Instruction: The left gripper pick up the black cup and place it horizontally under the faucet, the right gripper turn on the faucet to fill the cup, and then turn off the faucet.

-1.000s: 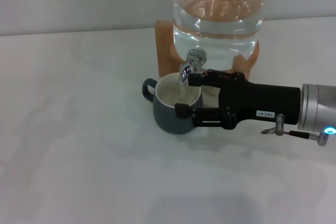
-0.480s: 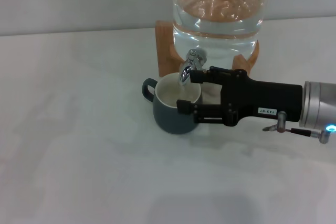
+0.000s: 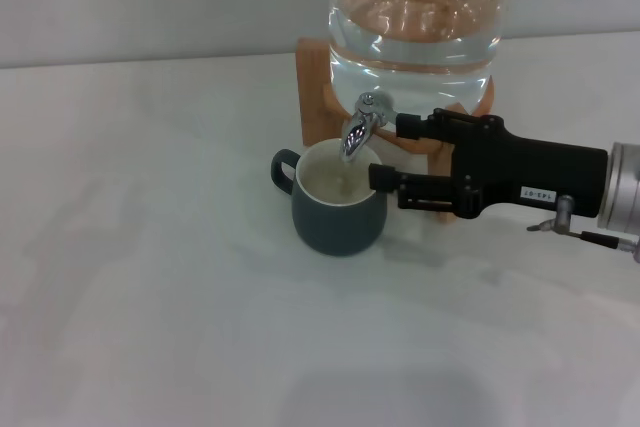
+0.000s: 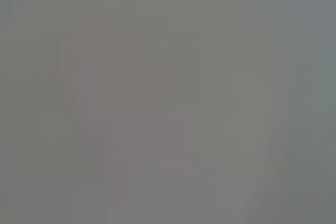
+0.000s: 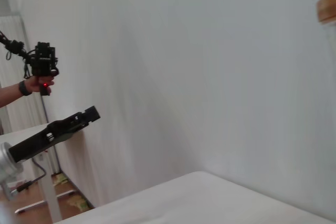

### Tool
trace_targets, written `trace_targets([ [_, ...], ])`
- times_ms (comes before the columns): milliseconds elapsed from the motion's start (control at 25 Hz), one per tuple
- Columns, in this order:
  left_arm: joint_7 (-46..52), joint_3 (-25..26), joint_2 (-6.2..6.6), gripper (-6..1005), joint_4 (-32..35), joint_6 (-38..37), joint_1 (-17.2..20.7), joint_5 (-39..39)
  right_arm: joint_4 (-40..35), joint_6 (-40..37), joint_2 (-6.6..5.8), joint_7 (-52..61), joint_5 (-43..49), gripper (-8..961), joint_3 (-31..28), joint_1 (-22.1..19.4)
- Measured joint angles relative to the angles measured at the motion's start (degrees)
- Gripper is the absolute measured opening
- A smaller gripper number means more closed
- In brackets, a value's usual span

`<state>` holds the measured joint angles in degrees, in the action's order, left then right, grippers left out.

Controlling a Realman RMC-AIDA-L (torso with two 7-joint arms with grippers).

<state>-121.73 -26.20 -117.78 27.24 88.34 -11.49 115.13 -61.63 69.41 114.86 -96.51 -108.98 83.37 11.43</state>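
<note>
The black cup stands upright on the white table, directly under the faucet of the glass jar, its handle pointing to the robot's left. The right gripper reaches in from the right, fingers spread and holding nothing; its upper finger sits just beside the faucet and its lower finger ends at the cup's rim. The left gripper shows only in the right wrist view, well apart from the cup; whether it is parted or closed cannot be told.
</note>
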Motion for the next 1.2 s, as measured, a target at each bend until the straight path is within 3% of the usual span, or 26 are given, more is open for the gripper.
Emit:
trace_targets([
  [520,0.05,-0.25,-0.05,468,0.0,0.07,0.06,0.01,0.07,0.73,-0.1,0.0,0.06,838,-2.85,-1.54],
  [680,0.08,-0.26,-0.15,468,0.0,0.02,0.14,0.01,0.09,4.03,-0.09,0.0,-0.07,838,-3.9,-1.66],
  [880,0.09,-0.26,-0.11,468,0.0,-0.03,0.15,0.01,0.5,10.18,-0.03,0.45,-0.45,838,-8.96,-1.85],
  [1080,0.09,-0.24,-0.09,469,0.0,-0.03,-0.11,-0.23,0.8,10.84,-0.05,0.58,-0.08,838,-13.85,-2.75],
  [1200,0.06,-0.23,-0.03,469,0.0,-0.03,-0.32,-0.87,2.52,10.98,-0.05,0.32,2.3,838,-21.84,-3.14],
])
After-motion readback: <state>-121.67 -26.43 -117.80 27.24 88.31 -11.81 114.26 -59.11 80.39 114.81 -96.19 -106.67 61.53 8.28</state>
